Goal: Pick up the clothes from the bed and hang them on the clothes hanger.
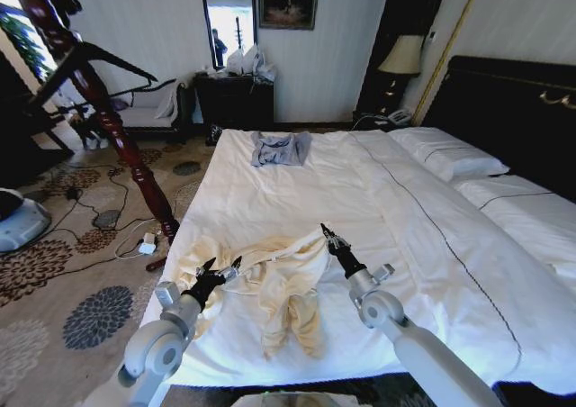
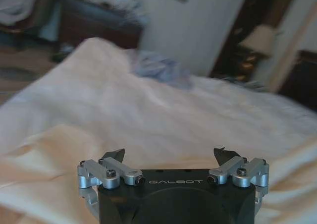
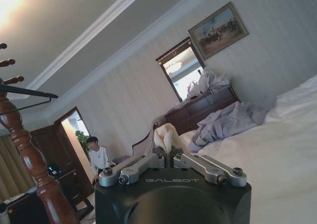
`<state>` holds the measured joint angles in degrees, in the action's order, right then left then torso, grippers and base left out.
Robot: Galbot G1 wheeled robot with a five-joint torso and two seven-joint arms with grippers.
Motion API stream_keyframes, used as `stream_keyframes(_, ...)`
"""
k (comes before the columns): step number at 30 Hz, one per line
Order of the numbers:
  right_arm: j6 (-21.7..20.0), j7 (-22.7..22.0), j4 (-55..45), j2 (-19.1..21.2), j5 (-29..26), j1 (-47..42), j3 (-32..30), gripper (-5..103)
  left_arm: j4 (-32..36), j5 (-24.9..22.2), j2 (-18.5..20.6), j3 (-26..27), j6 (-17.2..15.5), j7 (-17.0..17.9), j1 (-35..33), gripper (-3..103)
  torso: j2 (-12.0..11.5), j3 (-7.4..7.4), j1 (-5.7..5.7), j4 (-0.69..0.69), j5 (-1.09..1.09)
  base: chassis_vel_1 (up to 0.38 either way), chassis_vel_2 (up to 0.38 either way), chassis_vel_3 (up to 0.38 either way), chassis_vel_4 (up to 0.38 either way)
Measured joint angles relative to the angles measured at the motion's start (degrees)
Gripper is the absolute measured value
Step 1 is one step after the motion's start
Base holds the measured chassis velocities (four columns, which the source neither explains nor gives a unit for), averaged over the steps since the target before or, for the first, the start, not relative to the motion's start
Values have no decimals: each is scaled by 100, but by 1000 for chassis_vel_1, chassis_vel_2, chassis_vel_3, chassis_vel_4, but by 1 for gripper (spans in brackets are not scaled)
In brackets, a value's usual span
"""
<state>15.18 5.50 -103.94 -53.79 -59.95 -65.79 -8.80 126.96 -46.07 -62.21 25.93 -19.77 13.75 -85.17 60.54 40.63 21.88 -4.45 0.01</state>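
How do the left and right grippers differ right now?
The left gripper is open and holds nothing; the right gripper is shut on a fold of the clothes. The left gripper hovers low over the garment's left part; the right gripper points up, lifting cream fabric. Both are over the near edge of the bed.

clothes (image 1: 270, 285) lay on bed (image 1: 297, 200) near foot edge | folded garment (image 1: 279, 148) farther back | pillows (image 1: 450, 155) right
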Motion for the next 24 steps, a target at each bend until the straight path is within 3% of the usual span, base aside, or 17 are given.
stream_keyframes(1, 0, 2, 3, -29, 36, -19, 21, 2, -164, 1, -104, -35, -185, 305, 114, 100, 0, 0, 0, 0, -1, 0, 0, 0, 0)
stream_keyframes(2, 0, 2, 3, -29, 36, -19, 21, 2, -164, 1, -104, -35, -185, 305, 114, 100, 0, 0, 0, 0, -1, 0, 0, 0, 0)
stream_keyframes(5, 0, 12, 3, -106, 108, -72, 65, 2, -617, 47, -367, -81, -590, 697, 350, 100, 0, 0, 0, -1, -1, 0, 0, 0, 0)
stream_keyframes(12, 0, -23, 26, -181, 195, -73, 148, 2, -906, 84, -557, -229, -732, 741, 727, 100, 0, 0, 0, -1, -1, 0, 0, 0, 0)
stream_keyframes(19, 1, -81, 30, -215, 327, -139, 183, 2, -537, 34, -436, -329, -1080, 554, 764, 100, 0, 0, 0, 0, 0, 0, 0, 0, 0)
stream_keyframes(24, 11, -77, 66, -238, 394, -259, 154, 2, -620, 96, -466, -429, -1128, 513, 761, 100, 0, 0, 0, 0, 0, 0, 0, 0, 0)
